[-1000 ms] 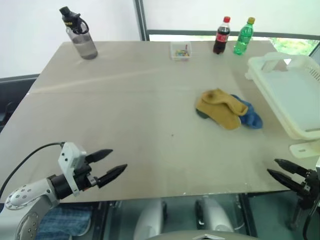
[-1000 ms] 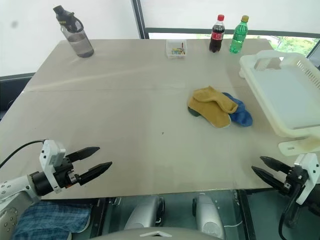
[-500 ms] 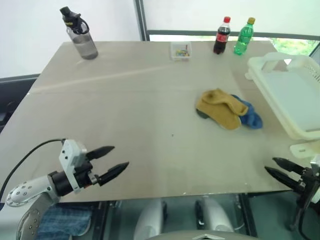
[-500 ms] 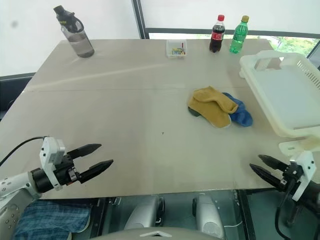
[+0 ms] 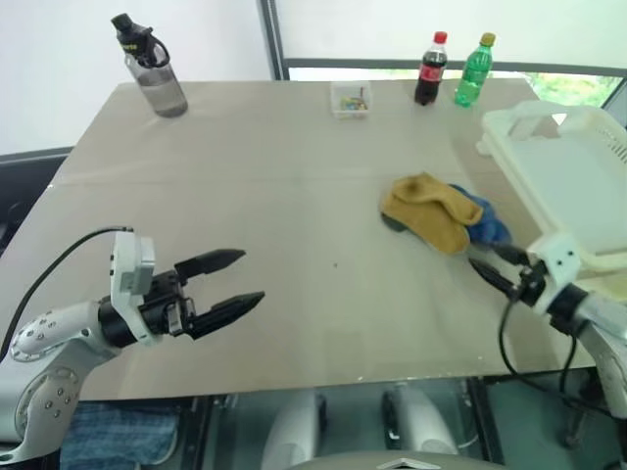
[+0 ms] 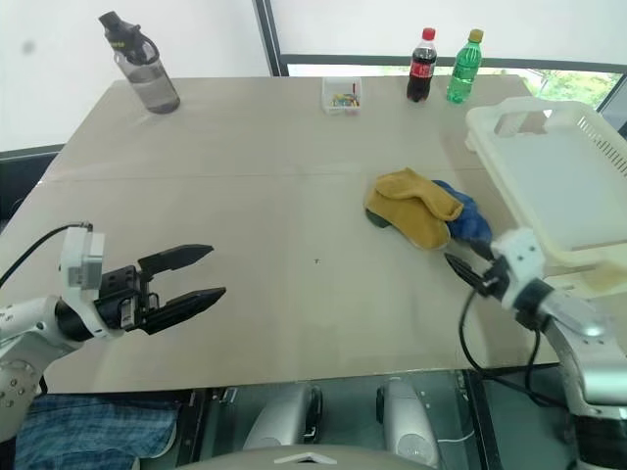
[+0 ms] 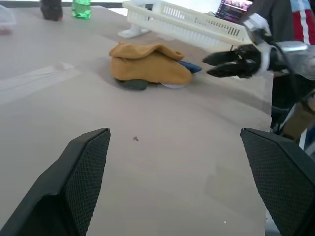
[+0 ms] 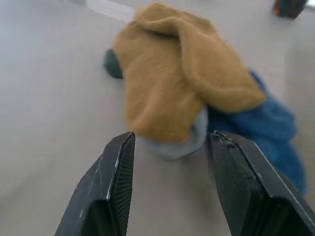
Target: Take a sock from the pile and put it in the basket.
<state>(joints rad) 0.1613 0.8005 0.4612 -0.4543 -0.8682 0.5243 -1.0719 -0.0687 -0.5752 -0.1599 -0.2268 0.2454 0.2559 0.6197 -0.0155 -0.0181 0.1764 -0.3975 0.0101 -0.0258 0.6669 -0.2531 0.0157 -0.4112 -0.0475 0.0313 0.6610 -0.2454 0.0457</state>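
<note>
Now poised for the reach: right gripper (image 6: pixel 460 266) low over the table (image 6: pixel 274 196), fingers apart and empty, aimed at the pile (image 6: pixel 421 211) lying just ahead of the tips, not touching. Long axis of the yellow sock (image 8: pixel 167 78) roughly in line with the fingers. Left gripper (image 5: pixel 230 282) wide open, empty, well apart from the pile. Basket (image 6: pixel 588 147) beyond and beside the right fingers. Clearly nearer: right.
</note>
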